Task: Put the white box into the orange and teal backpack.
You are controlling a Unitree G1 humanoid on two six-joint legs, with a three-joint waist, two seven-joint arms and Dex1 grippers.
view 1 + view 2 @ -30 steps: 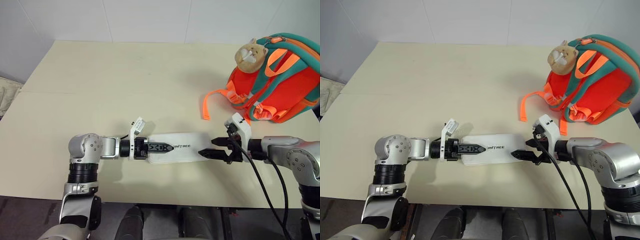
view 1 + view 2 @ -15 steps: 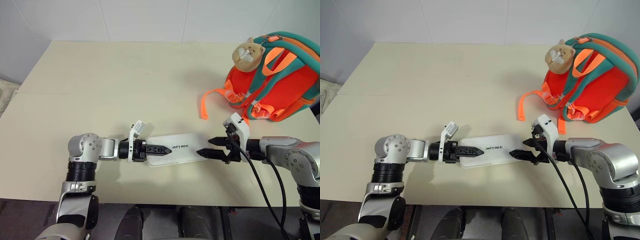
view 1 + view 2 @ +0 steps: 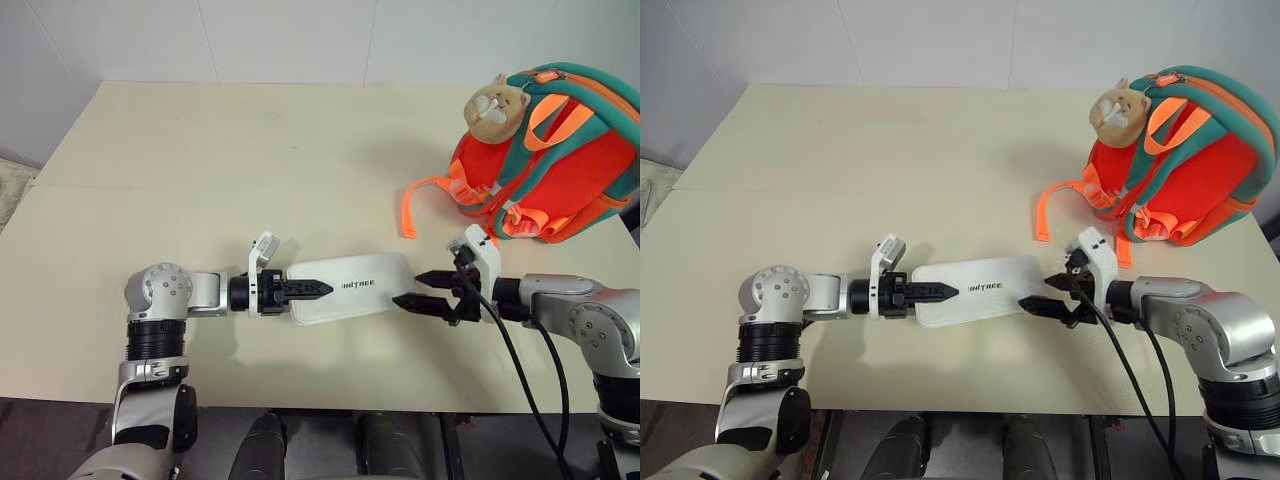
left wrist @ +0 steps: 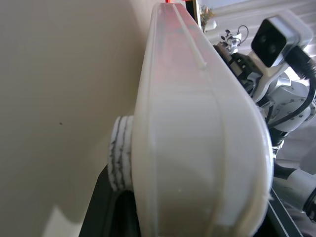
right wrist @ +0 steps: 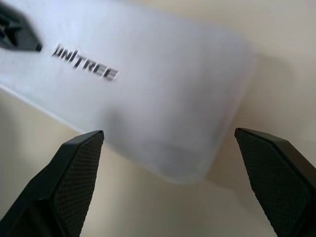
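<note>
Two black fingers of the left gripper [image 3: 312, 289] were seen clamped on one short end of the white box [image 3: 352, 288], one finger lying across its top face and the other pressed against its underside, as the left wrist view showed. The box was held roughly level just above the table [image 3: 200, 170], its printed lettering facing up, its far end tipped slightly upward.

At that far end, the right gripper [image 3: 416, 290] was positioned with its fingers spread wide apart, one to each side of the box's rounded corner, nothing being touched or held. In the right wrist view the box end was seen between and just beyond the two textured fingertips [image 5: 74, 163].

The orange and teal backpack [image 3: 550, 150] was stood upright at the table's far right corner, well apart from the box, with a tan plush hamster charm [image 3: 497, 103] at its top and an orange strap [image 3: 412, 205] trailing onto the table. Whether its zip was open could not be told.

The step in hand was judged to be a pickup by the left gripper alone. To be done well, the right fingers would need to be moved away from the box to the backpack, leaving the box to the left gripper. The left hold would best be kept firm, since a flat, smooth case gripped at one end could pivot or slip.
</note>
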